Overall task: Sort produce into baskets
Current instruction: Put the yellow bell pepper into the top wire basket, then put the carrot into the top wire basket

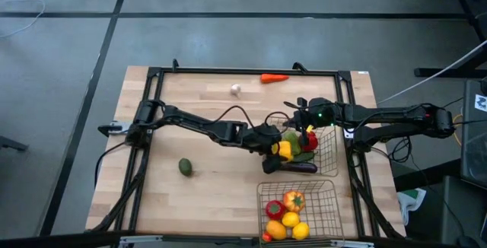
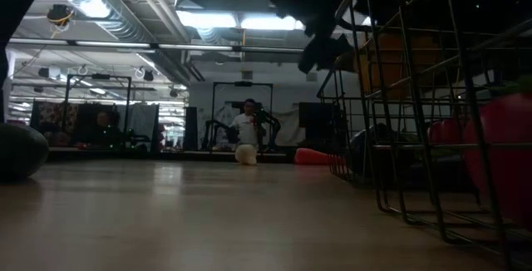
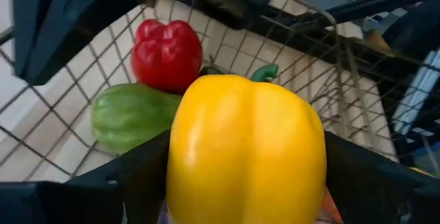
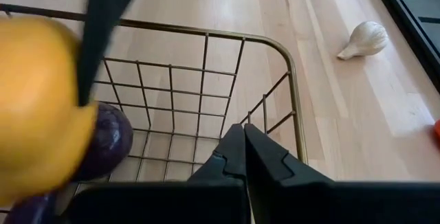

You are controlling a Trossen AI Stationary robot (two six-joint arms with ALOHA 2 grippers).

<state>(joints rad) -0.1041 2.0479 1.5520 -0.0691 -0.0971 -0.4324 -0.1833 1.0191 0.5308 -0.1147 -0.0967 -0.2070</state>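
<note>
Here the yellow pepper (image 3: 246, 148) sits clamped between the fingers of the left gripper (image 1: 280, 151), held over the upper basket (image 1: 329, 151), where a red pepper (image 3: 166, 53), a green vegetable (image 3: 130, 115) and a purple eggplant (image 4: 103, 141) already lie. The right gripper (image 4: 244, 136) hangs at that basket's far rim, fingers pressed together, empty. A garlic bulb (image 1: 235, 89), a carrot (image 1: 274, 78) and an avocado (image 1: 185, 166) lie on the table (image 1: 205, 195).

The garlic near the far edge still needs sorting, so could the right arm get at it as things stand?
Probably yes. The garlic lies alone on bare table, nothing over or beside it. The right gripper is shut and empty at the basket rim, while the left gripper holds the yellow pepper.
</note>
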